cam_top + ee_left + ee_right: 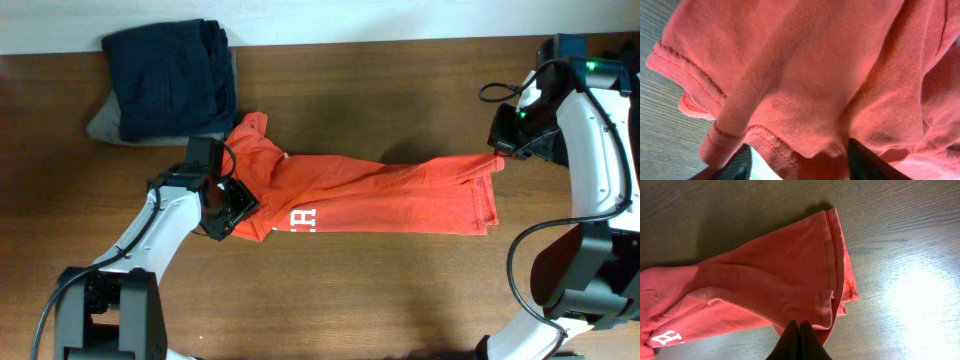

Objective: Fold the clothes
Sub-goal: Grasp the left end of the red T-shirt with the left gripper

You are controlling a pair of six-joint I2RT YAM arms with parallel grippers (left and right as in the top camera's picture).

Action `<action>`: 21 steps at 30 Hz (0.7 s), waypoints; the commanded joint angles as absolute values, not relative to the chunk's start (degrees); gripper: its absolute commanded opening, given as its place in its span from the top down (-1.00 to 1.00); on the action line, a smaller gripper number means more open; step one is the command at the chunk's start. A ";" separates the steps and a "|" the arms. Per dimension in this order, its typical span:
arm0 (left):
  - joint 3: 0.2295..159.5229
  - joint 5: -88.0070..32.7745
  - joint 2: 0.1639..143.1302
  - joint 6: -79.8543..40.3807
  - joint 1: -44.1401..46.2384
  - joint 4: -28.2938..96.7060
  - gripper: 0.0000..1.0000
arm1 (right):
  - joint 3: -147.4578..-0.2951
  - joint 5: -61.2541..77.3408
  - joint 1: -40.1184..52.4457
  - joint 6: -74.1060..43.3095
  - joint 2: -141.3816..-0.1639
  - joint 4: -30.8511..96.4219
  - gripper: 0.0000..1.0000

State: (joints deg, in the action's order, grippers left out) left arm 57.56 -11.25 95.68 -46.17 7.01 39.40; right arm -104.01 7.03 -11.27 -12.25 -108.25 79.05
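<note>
Wood-grain tabletop (400,290), orange-red T-shirt (400,195) stretched out lengthwise across the middle, white lettering (303,218) near its front edge. Left gripper (228,205) at the sleeve end: jaws spread, shirt fabric bunched between them. Right gripper (503,148) at the hem end: jaws pressed together, pinching the hem corner. Navy garment (170,75) sits on a grey garment (103,128) at back left, just beside the shirt's sleeve.
</note>
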 commanded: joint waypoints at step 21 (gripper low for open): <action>58.06 -11.40 94.37 -45.56 7.14 38.52 0.46 | -104.14 7.33 -11.60 -12.51 -107.28 78.85 0.92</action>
